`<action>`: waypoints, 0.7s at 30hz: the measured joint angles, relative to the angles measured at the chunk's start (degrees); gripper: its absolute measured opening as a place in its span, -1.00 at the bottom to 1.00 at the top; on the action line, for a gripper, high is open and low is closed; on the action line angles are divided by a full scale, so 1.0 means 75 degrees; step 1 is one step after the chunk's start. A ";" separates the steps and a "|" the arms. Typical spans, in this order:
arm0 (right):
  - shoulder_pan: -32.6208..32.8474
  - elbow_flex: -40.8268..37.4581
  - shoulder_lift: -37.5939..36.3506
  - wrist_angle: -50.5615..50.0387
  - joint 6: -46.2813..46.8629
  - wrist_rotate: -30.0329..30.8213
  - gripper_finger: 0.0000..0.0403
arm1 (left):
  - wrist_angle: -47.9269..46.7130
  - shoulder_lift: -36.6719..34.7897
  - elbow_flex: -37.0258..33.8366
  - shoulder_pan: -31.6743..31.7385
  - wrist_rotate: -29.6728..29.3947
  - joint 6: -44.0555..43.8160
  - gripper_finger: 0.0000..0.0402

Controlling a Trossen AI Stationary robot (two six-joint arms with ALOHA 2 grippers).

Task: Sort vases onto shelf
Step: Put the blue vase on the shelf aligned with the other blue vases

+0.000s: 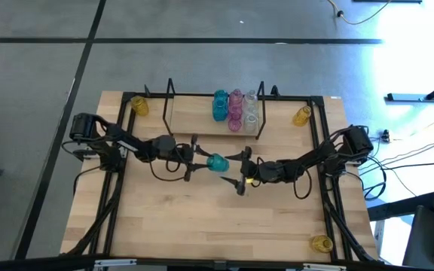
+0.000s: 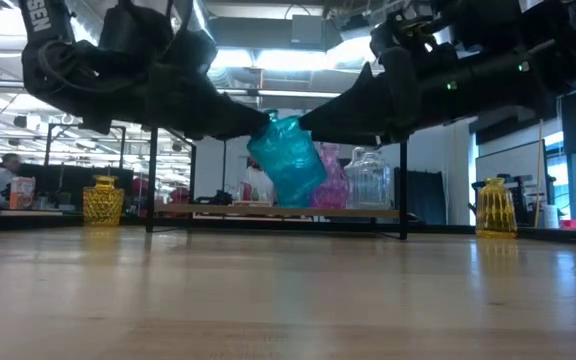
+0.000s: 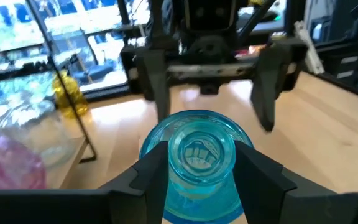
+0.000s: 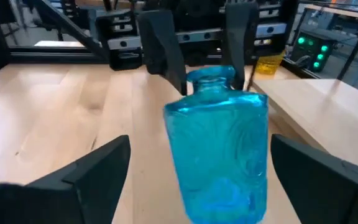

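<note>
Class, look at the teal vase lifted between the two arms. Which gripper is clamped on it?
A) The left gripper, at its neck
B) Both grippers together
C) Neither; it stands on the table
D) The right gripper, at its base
A: the left gripper pinches the teal vase at its neck, while the right gripper stands wide open around its body.

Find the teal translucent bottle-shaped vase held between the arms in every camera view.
High: teal translucent bottle-shaped vase mid-table, between arms.
Low: centre, tilted, above the table.
Left wrist: bottom centre, neck between fingers.
Right wrist: centre.
Landmark: yellow glass vase.
</note>
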 joint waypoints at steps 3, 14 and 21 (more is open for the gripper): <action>0.0114 -0.0002 -0.0376 -0.0700 0.0350 0.0428 0.82 | -0.0747 -0.0201 0.0207 0.0186 -0.0021 -0.0051 -0.25; 0.0350 -0.0015 -0.1615 -0.3573 0.1396 0.1489 0.82 | -0.5763 -0.0377 0.2177 0.0767 -0.0231 -0.0239 -0.25; 0.0350 -0.0016 -0.1547 -0.3547 0.1451 0.1431 0.82 | -0.6196 -0.0382 0.2486 0.0771 -0.0199 -0.0432 -0.19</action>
